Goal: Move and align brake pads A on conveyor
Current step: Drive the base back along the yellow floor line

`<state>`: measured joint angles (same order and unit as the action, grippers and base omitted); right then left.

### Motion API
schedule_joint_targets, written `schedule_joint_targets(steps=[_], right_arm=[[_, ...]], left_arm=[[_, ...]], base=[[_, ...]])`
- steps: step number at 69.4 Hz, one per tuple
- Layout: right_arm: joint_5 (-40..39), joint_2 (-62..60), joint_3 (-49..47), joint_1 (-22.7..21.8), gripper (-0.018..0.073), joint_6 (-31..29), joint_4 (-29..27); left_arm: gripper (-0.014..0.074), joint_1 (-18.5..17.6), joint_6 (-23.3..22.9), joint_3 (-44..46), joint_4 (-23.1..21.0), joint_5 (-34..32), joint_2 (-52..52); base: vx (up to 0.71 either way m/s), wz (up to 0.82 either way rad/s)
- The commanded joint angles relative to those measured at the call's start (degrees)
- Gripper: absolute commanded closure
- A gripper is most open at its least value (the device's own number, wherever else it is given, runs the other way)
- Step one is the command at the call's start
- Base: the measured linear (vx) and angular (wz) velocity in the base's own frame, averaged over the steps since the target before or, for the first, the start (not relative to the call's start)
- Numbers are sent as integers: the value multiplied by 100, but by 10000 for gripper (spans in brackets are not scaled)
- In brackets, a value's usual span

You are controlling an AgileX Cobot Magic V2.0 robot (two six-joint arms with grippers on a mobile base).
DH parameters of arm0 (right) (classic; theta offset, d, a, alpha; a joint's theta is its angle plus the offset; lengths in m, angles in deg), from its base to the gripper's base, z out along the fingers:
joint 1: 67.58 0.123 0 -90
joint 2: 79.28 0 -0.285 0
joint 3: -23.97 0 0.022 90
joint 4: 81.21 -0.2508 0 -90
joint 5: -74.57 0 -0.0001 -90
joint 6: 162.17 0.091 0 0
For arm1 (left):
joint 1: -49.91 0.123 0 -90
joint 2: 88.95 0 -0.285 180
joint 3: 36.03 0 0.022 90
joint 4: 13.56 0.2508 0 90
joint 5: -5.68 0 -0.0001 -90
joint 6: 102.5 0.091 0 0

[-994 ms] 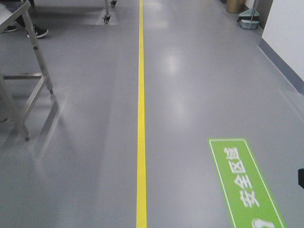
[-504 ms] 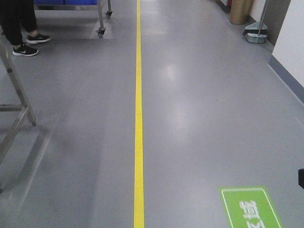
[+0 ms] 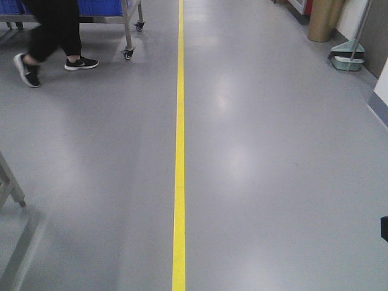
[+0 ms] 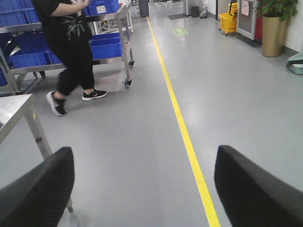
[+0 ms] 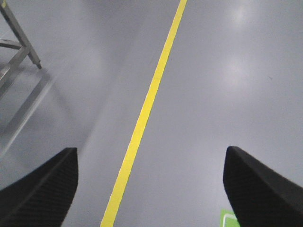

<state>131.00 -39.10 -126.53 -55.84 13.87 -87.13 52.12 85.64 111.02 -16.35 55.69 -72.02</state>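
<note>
Floor (image 3: 273, 182), grey and glossy, fills all three views, split lengthwise by a yellow line (image 3: 179, 182). No brake pads A and no conveyor show in any of them.

The left gripper (image 4: 144, 151) hangs over bare floor with its two black textured fingers (image 4: 42, 189) spread wide apart and nothing between them. The yellow line passes just inside the right-hand finger in that view. The right gripper (image 5: 150, 151) is likewise spread wide and holds nothing, and the line runs diagonally through the gap between its fingers.

Left of the line, a person (image 4: 71, 47) in black clothes and black sneakers is mid-stride, one heel lifted. Just behind stands a wheeled steel cart (image 4: 124, 28) loaded with blue bins (image 4: 106, 47). Nearer the left wrist camera, the corner of a steel table (image 4: 14, 109) juts in from the left edge. Another steel frame leg (image 5: 21, 42) shows at the top left of the right wrist view.

Right of the line, near the wall, stand a gold planter (image 4: 271, 35) with a green plant, a dustpan (image 3: 348, 60) and, further back, a yellow mop bucket (image 4: 228, 19). A corner of a green floor marking (image 5: 227, 218) peeks in beside the right gripper's finger.
</note>
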Motion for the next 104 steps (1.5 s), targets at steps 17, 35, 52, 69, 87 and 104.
schedule_joint_targets(steps=[17,35,52,69,87,104], right_arm=[[-318,52,-123,-25,-32,-42,20],[-318,52,-123,-25,-32,-42,20],[-318,52,-123,-25,-32,-42,20],[-288,52,-123,-25,-32,-42,20],[-288,52,-123,-25,-32,-42,20],[-288,52,-123,-25,-32,-42,20]], left_arm=[[31,16,-1,99,-31,-390,129],[31,16,-1,99,-31,-387,129],[31,16,-1,99,-31,-393,129],[31,16,-1,99,-31,-393,129],[31,16,-1,99,-31,-394,129],[31,16,-1,99,-31,-394,129]], base=[[67,3],[61,-4],[56,-6],[47,15],[40,52],[34,84]])
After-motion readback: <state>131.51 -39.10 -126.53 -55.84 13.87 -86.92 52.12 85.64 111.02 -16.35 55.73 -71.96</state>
